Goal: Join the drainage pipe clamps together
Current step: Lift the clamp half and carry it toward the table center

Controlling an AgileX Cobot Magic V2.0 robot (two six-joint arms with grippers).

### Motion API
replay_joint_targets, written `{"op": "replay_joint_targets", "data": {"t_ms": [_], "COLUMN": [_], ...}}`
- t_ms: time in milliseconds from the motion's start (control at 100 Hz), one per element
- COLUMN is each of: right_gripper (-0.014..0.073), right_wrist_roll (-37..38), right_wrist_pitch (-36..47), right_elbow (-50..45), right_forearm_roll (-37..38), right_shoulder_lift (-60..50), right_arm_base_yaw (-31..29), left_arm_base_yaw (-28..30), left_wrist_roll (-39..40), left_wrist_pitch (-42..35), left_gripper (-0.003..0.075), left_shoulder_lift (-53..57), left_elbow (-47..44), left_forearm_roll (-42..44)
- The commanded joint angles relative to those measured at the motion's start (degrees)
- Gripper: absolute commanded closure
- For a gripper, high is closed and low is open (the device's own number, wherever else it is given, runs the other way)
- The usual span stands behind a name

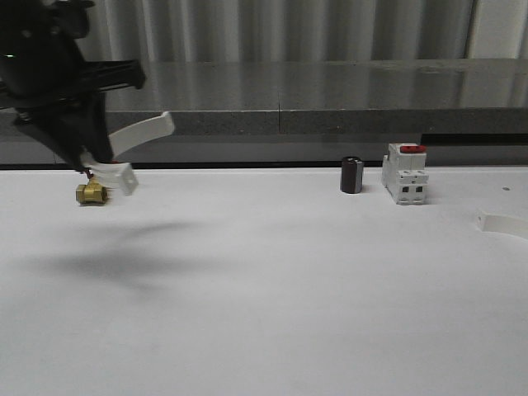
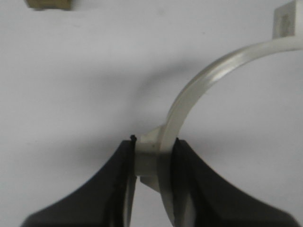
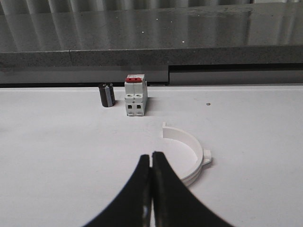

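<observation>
My left end effector (image 2: 154, 163) grips one white plastic semicircular clamp half (image 1: 136, 132) above the white counter (image 1: 264, 289), raised for mating. My right end effector (image 3: 151, 163), closed and empty, sits near the second white clamp half (image 3: 189, 153), lying on the counter.

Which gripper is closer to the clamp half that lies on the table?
Right. The right gripper hovers shut beside the lying clamp half; the left gripper is far off, holding the other half.
</observation>
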State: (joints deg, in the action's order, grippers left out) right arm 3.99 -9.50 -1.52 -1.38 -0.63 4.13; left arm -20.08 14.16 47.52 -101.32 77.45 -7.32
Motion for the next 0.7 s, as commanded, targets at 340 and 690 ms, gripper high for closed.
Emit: {"op": "replay_joint_targets", "data": {"t_ms": [340,690], "right_gripper": [0.0711,0.0711], "right_wrist_roll": [-0.38,-0.38], "right_wrist_pitch": [4.83,4.83], "right_elbow": [0.84,0.84], "right_forearm_roll": [0.18,0.18], "right_shoulder_lift": [-1.09,-1.09], "right_arm_base_yaw": [-0.3,-0.3], "left_arm_base_yaw": [-8.94,-10.08], "left_wrist_roll": [5.84,10.73], "left_wrist_pitch": [-5.17,-9.96], "left_gripper": [0.0628,0.0628], "left_shoulder_lift": [-3.95,-9.12], "left_elbow": [2.55,2.75], "left_forearm_roll": [0.78,1.03]}}
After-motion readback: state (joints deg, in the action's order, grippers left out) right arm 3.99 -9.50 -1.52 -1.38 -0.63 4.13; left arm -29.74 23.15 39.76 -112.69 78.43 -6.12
